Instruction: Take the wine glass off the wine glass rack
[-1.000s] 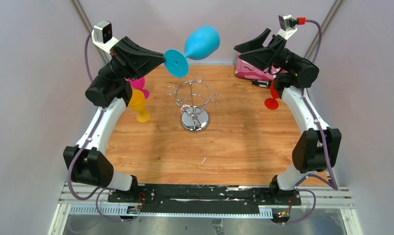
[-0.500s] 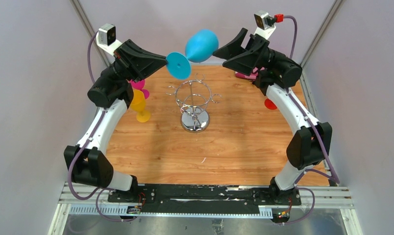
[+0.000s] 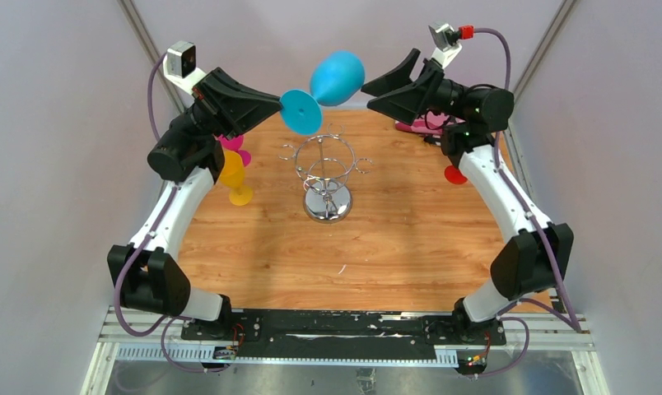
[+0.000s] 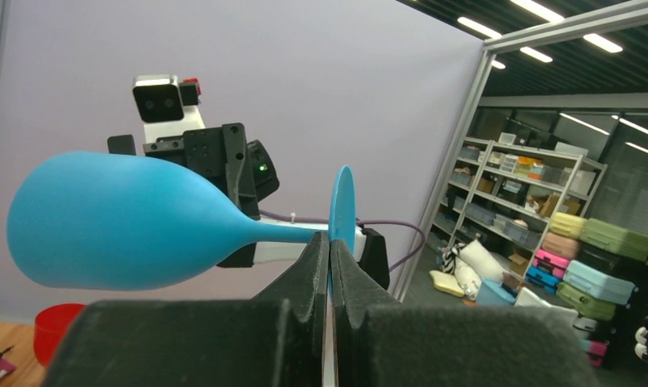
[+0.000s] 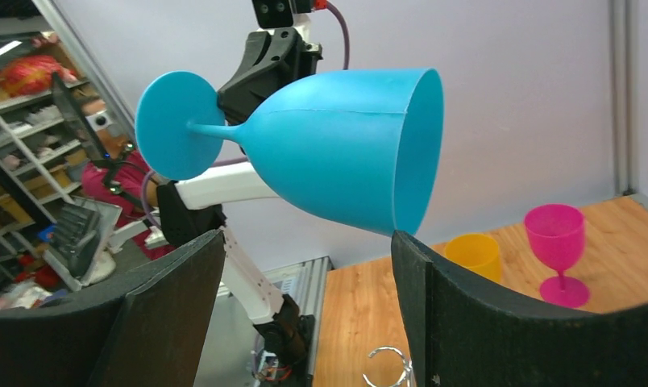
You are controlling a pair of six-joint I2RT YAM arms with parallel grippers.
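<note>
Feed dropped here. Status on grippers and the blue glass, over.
Left gripper shut on blue wine glass foot, clear above rack. Right gripper open at bowl, not gripping. Nothing in the way.

This is a robotics laboratory: a test cell set up inside a larger storage hall. The left arm and the right arm are bolted to a mounting rail at the edge of a wooden table, with purple cables along them. Plain lilac panels between aluminium posts close the cell. Beyond them, the left wrist view shows metal shelves with boxes, stacked coloured cases and long ceiling strip lights.
</note>
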